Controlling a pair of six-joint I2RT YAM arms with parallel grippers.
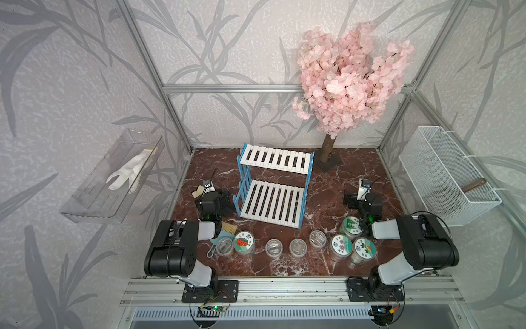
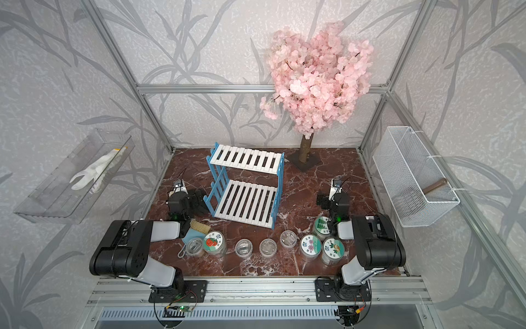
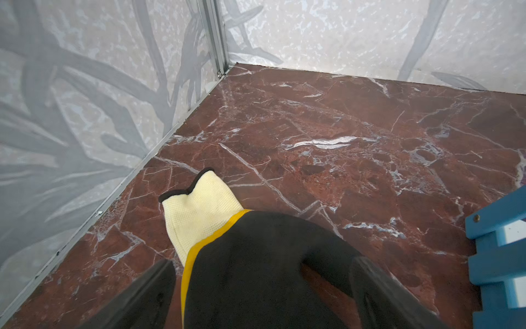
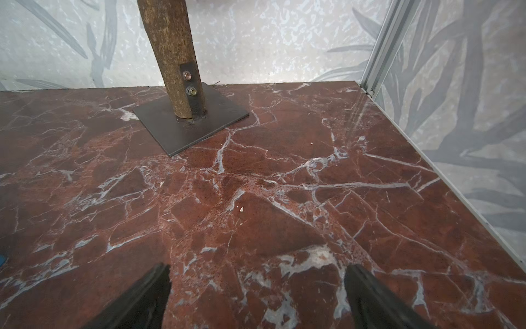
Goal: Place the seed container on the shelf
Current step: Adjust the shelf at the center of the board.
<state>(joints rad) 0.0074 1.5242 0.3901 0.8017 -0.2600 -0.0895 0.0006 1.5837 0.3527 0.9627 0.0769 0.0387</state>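
Left wrist view shows you the left gripper (image 3: 262, 265) with its jaws spread wide. A black-and-cream glove (image 3: 256, 239) lies between them, and the shelf (image 3: 489, 228) stands just outside one finger. Your right gripper (image 4: 257, 269) is released too, with bare marble tabletop (image 4: 284, 185) between its jaws and the tree trunk (image 4: 170, 57) ahead. In both top views the seed containers (image 1: 244, 242) stand in a row behind both jaws, off the shelf.

No text legible. Printed labels (image 1: 244, 242) on seed jar lids (image 1: 342, 245) show small characters around pictures; too small to read.
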